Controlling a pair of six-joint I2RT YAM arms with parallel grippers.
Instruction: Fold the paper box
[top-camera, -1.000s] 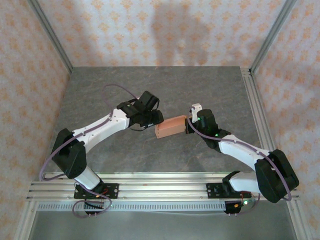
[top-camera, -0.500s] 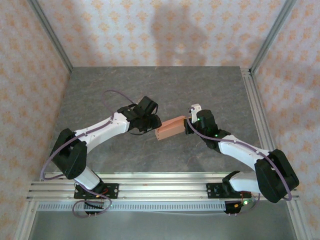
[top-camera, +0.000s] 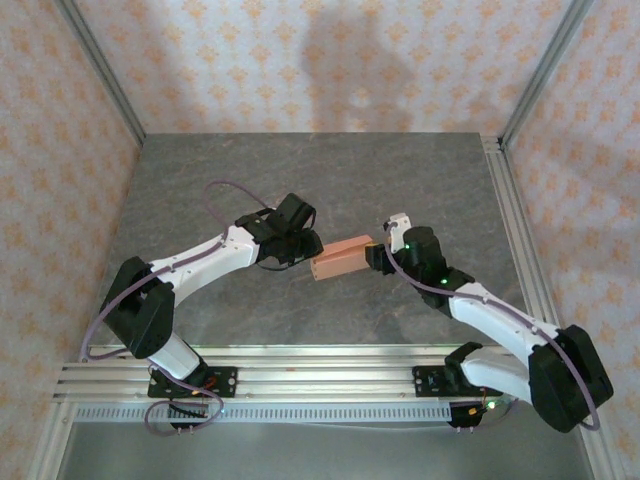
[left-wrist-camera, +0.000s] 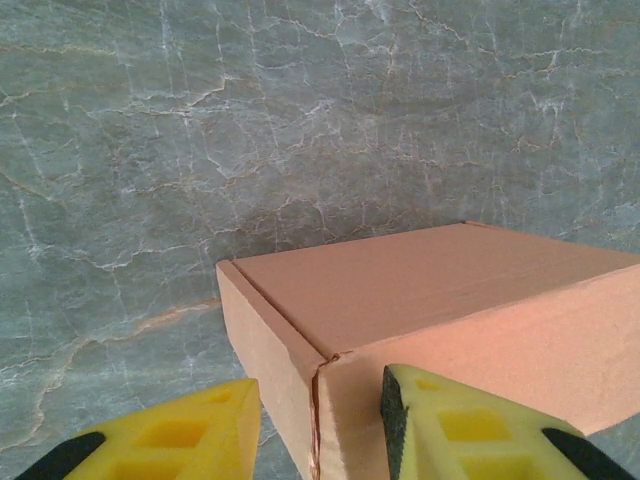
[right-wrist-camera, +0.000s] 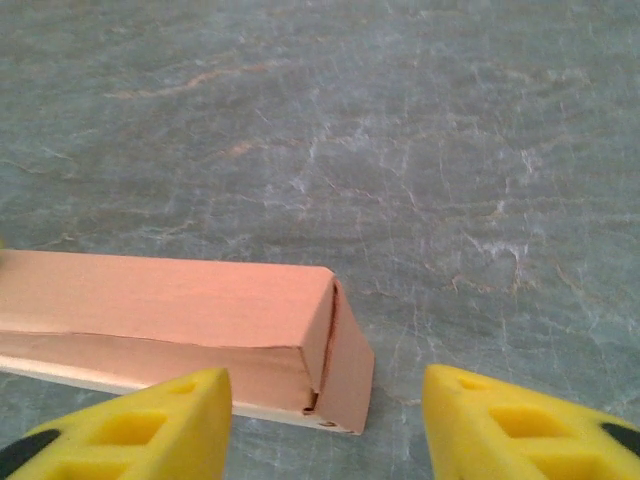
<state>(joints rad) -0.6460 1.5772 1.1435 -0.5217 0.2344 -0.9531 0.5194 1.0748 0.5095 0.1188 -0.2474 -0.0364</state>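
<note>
Two grippers meet at one item, the paper box (top-camera: 341, 257). In the overhead view it sits near the middle of the grey marbled table (top-camera: 300, 170), formed into a not fully closed rectangular shape with its long axis running from about 8 o'clock to 2 o'clock. At the 8 o'clock end is the left gripper (top-camera: 310, 256); at the 2 o'clock end is the right gripper (top-camera: 374, 257). Left wrist view: the box (left-wrist-camera: 440, 300) fills the 4 o'clock part, with one upright seamed corner set between the yellow fingers (left-wrist-camera: 470, 435) of the left gripper (left-wrist-camera: 320, 400). The finger at 5 o'clock lies against the long side face, and the finger at 7 o'clock is just beside the short end face. The jaws stand partly apart, straddling that corner. Contact on the end face is cut off at the lower edge, so it cannot be told whether this tool is clamping the card. Right wrist view: the box (right-wrist-camera: 170, 300) is above the table from 9 o'clock towards the centre, its end flap facing the right gripper (right-wrist-camera: 325, 390). The fingers (right-wrist-camera: 520, 425) stand wide. One at 7 o'clock is close to the box's lower long edge; the other at 5 o'clock is well apart from the card, with bare table between. This tool is slack and grasps nothing. A crease runs along the long side face, and the end flap appears slightly ajar at its lower corner.
</note>
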